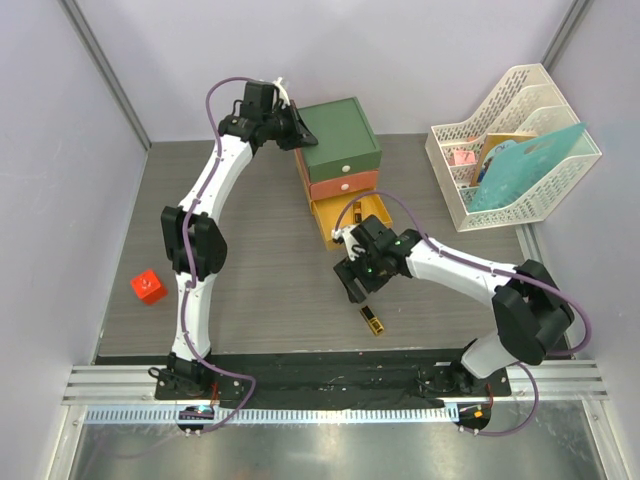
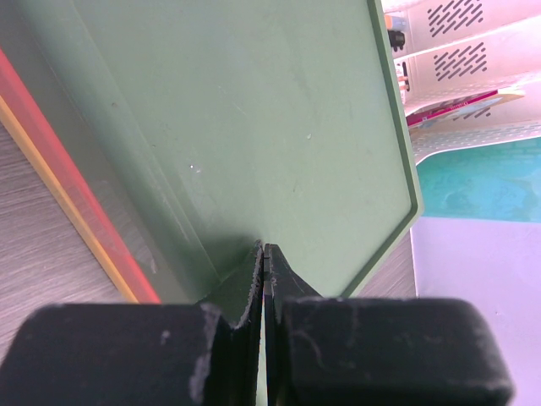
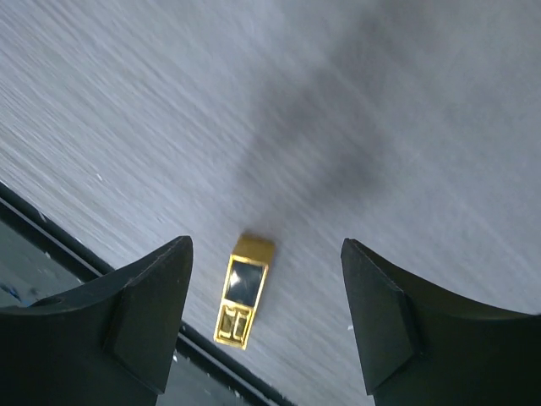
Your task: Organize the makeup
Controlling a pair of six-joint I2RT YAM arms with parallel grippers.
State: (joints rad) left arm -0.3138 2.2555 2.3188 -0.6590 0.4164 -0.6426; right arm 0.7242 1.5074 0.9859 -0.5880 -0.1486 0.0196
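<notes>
Grey table holds one gold-black lipstick — right pincer spread above it, left pincer clenched empty.

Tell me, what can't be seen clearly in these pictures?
- Top view: contents of the open yellow drawer, partly covered by the right arm, too small.
- Left wrist view: green drawer-box top fills the frame; drawer fronts out of frame.
- Right wrist view: blur; markings on the gold-and-black lipstick unreadable.

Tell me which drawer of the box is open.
The yellow bottom drawer: it sticks out with its inside showing, while the orange drawer and the green drawer above it are pushed in.
</notes>
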